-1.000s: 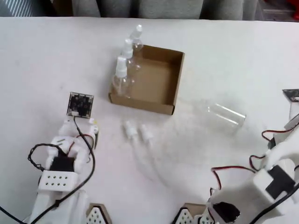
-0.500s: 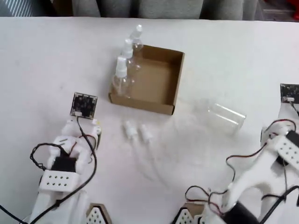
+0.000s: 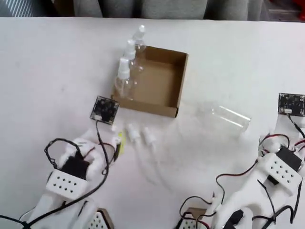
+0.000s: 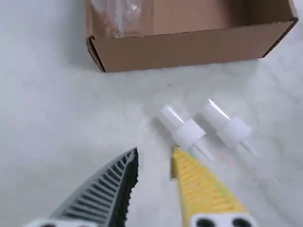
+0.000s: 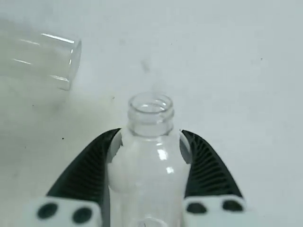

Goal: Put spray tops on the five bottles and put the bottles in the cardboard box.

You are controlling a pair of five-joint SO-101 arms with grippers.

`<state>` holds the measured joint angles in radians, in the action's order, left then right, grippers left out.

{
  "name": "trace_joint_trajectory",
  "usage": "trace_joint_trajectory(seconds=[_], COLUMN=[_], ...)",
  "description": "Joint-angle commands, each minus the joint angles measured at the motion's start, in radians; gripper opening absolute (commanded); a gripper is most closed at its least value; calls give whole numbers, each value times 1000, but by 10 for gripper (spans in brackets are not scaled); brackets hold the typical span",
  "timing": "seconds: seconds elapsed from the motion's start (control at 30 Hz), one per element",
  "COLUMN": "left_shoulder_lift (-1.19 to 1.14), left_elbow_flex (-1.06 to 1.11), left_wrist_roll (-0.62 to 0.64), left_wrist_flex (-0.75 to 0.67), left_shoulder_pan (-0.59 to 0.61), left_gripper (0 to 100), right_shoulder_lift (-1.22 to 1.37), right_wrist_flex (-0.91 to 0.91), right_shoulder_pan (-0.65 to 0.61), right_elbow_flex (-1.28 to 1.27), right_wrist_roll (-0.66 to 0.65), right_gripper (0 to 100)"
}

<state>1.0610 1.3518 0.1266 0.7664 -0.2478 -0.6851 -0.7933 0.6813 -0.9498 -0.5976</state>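
Moving right toward the left spray top (image 4: pixel 182 130), my left hand (image 4: pixel 155 153) is partly spread to take it; my right hand (image 5: pixel 150 136) grips an uncapped bottle (image 5: pixel 150 118) for capping.

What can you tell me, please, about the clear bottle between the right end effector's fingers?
The bottle is clear, plastic-looking and seemingly empty, with rounded shoulders and a short threaded neck, open and uncapped. It sits in the right end effector, whose two black ribbed fingers press on its shoulders from either side. Its neck points away from the wrist, over the white table. Its lower part is hidden.
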Motion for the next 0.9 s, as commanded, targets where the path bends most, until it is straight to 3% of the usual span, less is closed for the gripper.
trace_joint_trajectory(seconds=[0.0,0.3,0.47,0.7,0.87], left_shoulder_lift=[19,-38,-262,-562,-750], left_elbow_flex=[-20,-37,-110,-290,-362], left_wrist_roll=[143,192,258,457,480], left_wrist_flex=[-17,-89,-146,-71,-64], left_shoulder_pan=[-59,-67,-54,-21,-33], left_gripper=[306,248,248,248,246], right_shoulder_lift=[-27,-27,-27,-27,-31], right_wrist_flex=[12,13,13,19,21], right_shoulder_pan=[-8,-8,-8,-8,-8], right_elbow_flex=[0,-20,-21,-55,-55], right_wrist_roll=[-11,-11,-11,-12,-12], right_gripper=[18,17,17,19,20])
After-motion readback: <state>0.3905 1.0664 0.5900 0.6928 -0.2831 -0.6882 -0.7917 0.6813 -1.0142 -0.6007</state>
